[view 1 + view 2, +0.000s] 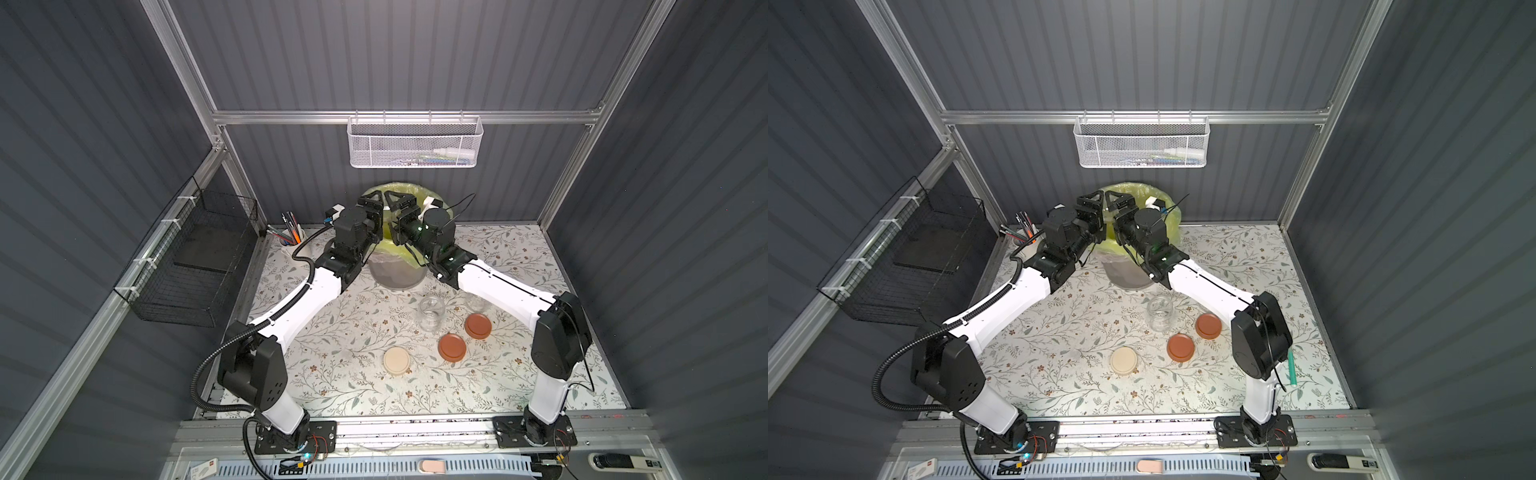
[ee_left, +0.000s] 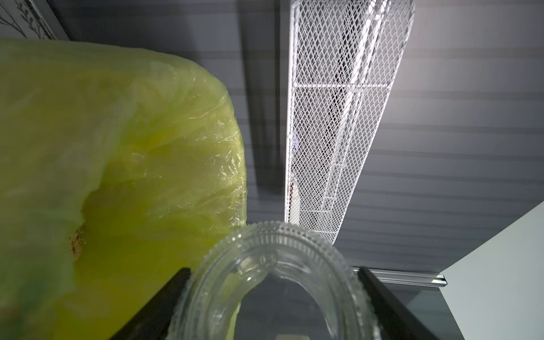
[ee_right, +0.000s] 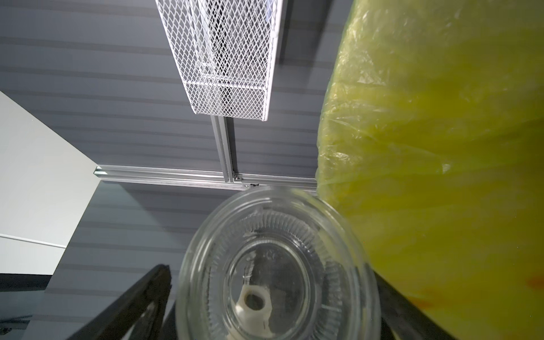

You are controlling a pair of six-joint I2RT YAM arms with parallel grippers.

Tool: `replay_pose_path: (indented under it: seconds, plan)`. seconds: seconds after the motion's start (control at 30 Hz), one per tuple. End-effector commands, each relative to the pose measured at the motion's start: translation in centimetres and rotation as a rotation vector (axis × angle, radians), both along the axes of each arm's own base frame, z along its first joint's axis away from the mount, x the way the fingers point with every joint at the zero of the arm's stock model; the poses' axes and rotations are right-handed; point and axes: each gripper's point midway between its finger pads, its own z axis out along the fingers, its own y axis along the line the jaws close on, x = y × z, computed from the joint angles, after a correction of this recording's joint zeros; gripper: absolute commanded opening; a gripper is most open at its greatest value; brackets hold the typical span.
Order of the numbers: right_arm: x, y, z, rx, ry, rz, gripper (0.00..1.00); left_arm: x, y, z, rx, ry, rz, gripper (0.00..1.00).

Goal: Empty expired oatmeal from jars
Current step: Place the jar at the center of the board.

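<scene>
Both arms are up over the grey bin at 12 o'clock of the table, so this reads as the pour-out step. The left gripper is clamped on a beaded jar. The right gripper has the same jar's ribbed bottom sat between its fingers, but whether it's actually pinched can't be told (one finger looks barely off the glass).

The held jar looks like clear glass with nothing left inside. The oatmeal is only glimpsed, probably, as a small beige patch deep in the yellow-green bag. An empty jar is stood upright and lidless mid-table. From it, the cream lid lies at 7 o'clock and the terracotta lids at 4 and 5.

To get this done well:
- The mouth should be kept inside the bag's rim, not just near it.
- The jar should be tipped well past level so stuck lumps are let go, and a gentle shake wouldn't hurt.
- The right grip should be made sure of first, or glass could end up in the bin.
- The two grippers are close together at the jar, so knocks between them should be avoided.
</scene>
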Motion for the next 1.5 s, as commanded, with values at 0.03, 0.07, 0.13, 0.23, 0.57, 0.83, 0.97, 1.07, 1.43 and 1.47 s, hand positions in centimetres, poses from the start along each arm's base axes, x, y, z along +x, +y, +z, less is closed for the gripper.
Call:
replay_pose_path:
  seconds: [0.03, 0.07, 0.13, 0.23, 0.57, 0.83, 0.97, 1.07, 1.43, 1.47]
  plan:
    - [0.0, -0.3, 2.0, 0.039, -0.047, -0.036, 0.96, -1.1, 0.6, 3.7, -0.054, -0.088, 0.016, 0.21]
    - [0.0, -0.2, 1.9, 0.039, -0.048, -0.036, 0.96, -1.1, 0.5, 3.7, -0.059, -0.088, 0.015, 0.21]
    - [0.1, 0.1, 1.8, 0.045, -0.041, -0.025, 0.96, -1.1, 0.3, 3.5, -0.063, -0.087, 0.007, 0.20]
    - [0.0, 0.4, 1.7, 0.050, -0.034, -0.015, 0.95, -1.2, 0.2, 3.4, -0.064, -0.084, 0.010, 0.20]
    - [-0.7, 0.7, 2.0, 0.058, -0.062, -0.058, 0.95, -1.5, 0.3, 2.8, -0.074, -0.077, 0.024, 0.19]
    - [-0.7, 0.9, 2.7, 0.074, -0.080, -0.066, 0.95, -1.8, 0.4, 2.8, -0.075, -0.078, 0.025, 0.19]
    - [-0.7, 1.2, 2.5, 0.080, -0.071, -0.063, 0.96, -1.8, 0.2, 2.6, -0.077, -0.074, 0.017, 0.19]
    - [-0.7, 1.4, 2.4, 0.080, -0.070, -0.060, 0.96, -1.9, 0.2, 2.4, -0.077, -0.070, 0.018, 0.18]
    - [-0.6, 1.1, 2.6, 0.089, -0.090, -0.084, 0.92, -2.4, 0.7, 2.2, -0.084, -0.072, 0.033, 0.18]
    - [-0.6, 1.1, 2.7, 0.096, -0.092, -0.087, 0.92, -2.4, 0.8, 2.2, -0.087, -0.072, 0.036, 0.18]
